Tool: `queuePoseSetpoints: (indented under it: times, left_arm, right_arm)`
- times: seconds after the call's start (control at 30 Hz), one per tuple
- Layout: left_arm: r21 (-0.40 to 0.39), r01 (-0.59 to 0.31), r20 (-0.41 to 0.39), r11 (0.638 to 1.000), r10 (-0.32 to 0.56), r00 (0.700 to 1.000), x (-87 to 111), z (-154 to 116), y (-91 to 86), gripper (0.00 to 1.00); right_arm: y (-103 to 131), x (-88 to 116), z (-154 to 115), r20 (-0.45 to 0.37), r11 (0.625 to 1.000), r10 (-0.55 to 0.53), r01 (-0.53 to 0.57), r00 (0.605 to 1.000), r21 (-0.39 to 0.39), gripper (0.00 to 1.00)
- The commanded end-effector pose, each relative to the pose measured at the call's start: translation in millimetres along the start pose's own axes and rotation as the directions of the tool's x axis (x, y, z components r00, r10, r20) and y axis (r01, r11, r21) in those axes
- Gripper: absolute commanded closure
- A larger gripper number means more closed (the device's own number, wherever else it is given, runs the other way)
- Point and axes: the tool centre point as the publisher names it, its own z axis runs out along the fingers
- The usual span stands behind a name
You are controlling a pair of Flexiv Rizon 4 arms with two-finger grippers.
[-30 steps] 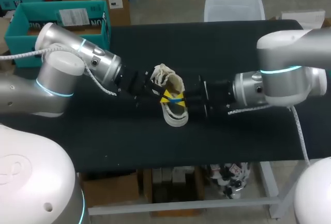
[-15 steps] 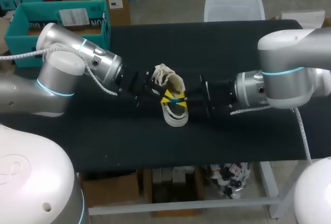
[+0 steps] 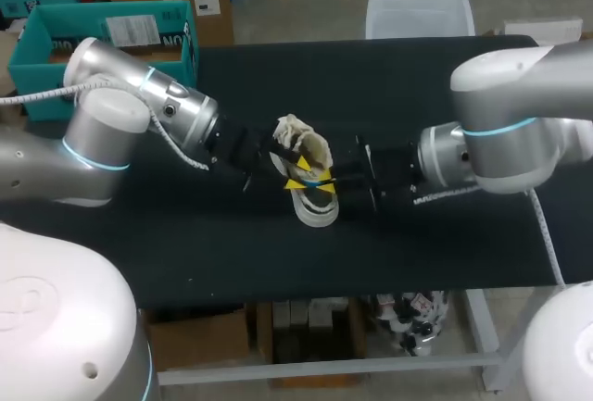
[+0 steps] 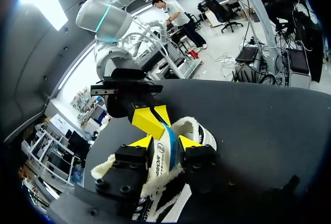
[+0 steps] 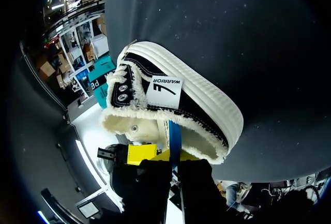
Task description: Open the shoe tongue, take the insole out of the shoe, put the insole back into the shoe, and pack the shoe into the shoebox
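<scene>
A black-and-white shoe (image 3: 311,205) with a fleecy cream lining lies mid-table, heel toward the front edge. In the left wrist view my left gripper (image 4: 164,142) stands open at the shoe's (image 4: 200,131) cream collar, one yellow tip on either side of the raised insole. My right gripper (image 4: 151,120) faces it from across the shoe. In the right wrist view that right gripper (image 5: 173,159) is shut on a thin blue insole (image 5: 175,133), seen edge-on, rising out of the shoe's (image 5: 201,105) opening. The left gripper's yellow tip (image 5: 140,153) shows just beside it. From above, both grippers (image 3: 283,165) (image 3: 324,179) meet over the shoe.
A teal box (image 3: 37,49) stands at the table's back left corner, behind my left arm. The black tabletop (image 3: 417,86) stretches bare behind and in front of the shoe.
My left gripper's fingers have parted at the shoe's collar. The right arm has edged slightly left toward the shoe. The shoe has stayed in place.
</scene>
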Motion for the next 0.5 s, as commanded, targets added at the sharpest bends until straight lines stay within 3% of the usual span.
queuePoseSetpoints:
  times: [0.03, 0.5]
  left_arm:
    - [-0.006, -0.001, -0.003, 1.0, 0.001, 1.0, -1.5, -11.4, -8.8, 0.0]
    - [-0.06, 0.036, -0.052, 0.998, -0.039, 0.998, -10.3, -47.5, -11.7, 0.0]
  right_arm:
    - [1.5, 0.5, 1.7, 0.014, 1.0, 0.005, -0.005, 1.0, -0.011, 1.0]
    - [11.7, -10.8, 5.4, 0.075, 0.996, 0.001, 0.006, 0.997, -0.091, 1.0]
